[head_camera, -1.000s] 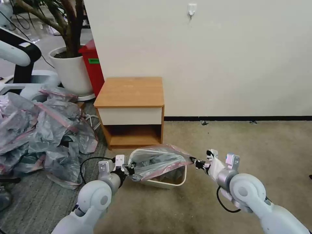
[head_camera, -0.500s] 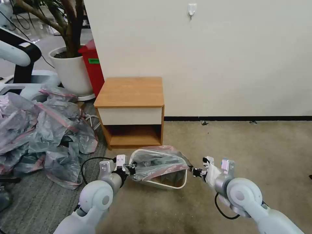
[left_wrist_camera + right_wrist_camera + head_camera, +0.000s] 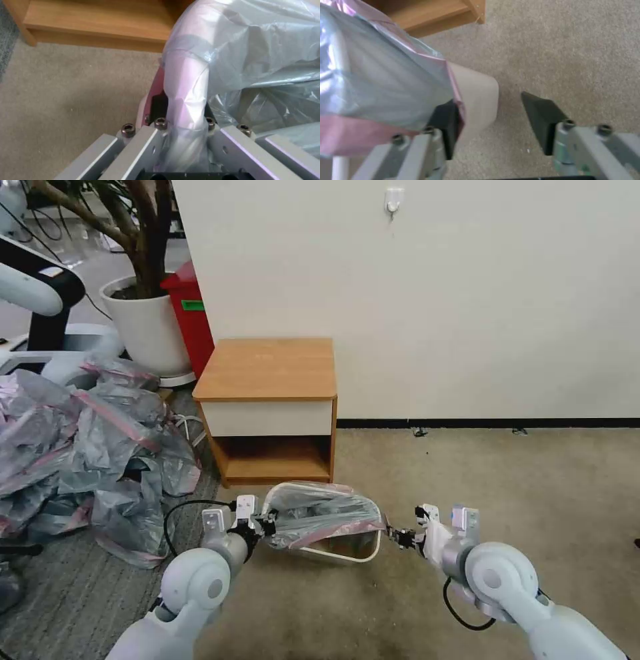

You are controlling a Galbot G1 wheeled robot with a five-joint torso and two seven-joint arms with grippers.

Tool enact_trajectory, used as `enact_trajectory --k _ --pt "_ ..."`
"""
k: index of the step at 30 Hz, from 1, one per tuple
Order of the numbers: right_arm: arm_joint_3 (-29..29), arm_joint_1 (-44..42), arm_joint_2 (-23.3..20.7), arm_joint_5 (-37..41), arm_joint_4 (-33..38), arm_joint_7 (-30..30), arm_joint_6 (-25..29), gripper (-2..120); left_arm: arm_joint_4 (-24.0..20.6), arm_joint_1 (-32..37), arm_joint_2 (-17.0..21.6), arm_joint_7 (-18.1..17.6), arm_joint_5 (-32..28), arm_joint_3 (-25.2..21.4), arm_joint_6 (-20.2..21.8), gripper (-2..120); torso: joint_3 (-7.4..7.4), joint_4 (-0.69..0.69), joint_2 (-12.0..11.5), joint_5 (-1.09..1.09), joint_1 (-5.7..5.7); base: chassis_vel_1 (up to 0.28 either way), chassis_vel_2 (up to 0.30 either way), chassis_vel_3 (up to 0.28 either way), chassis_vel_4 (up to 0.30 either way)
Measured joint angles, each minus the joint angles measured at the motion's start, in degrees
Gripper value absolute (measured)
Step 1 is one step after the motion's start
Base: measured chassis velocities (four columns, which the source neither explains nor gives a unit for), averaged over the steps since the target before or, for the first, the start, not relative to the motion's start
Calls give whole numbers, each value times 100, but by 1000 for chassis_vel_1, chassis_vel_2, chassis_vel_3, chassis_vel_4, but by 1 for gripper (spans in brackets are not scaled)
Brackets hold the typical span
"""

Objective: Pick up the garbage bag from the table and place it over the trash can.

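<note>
Working from the left, note that the left hand (image 3: 269,527) is clenched on the pink rim band of the garbage bag (image 3: 323,511), at the left end of the trash can (image 3: 363,552). The bag lies draped across the can's mouth, long axis running between the two hands, on the carpet in front of the nightstand (image 3: 268,369). It looks thin, crinkled and translucent grey. At the right end, the right hand (image 3: 398,537) stands released, one finger just beside the bag's corner and the can's rim.
</note>
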Motion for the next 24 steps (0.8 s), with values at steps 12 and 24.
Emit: enact_trajectory --k 12,24 --pt "338 66 -110 -240 329 77 30 103 23 -125 83 20 21 -151 -62 3 0 0 0 -1 0 0 0 0 0" --pt "999 156 -24 240 547 295 282 114 74 -150 18 22 25 -182 -133 3 0 0 0 0 0 0 0 0 0"
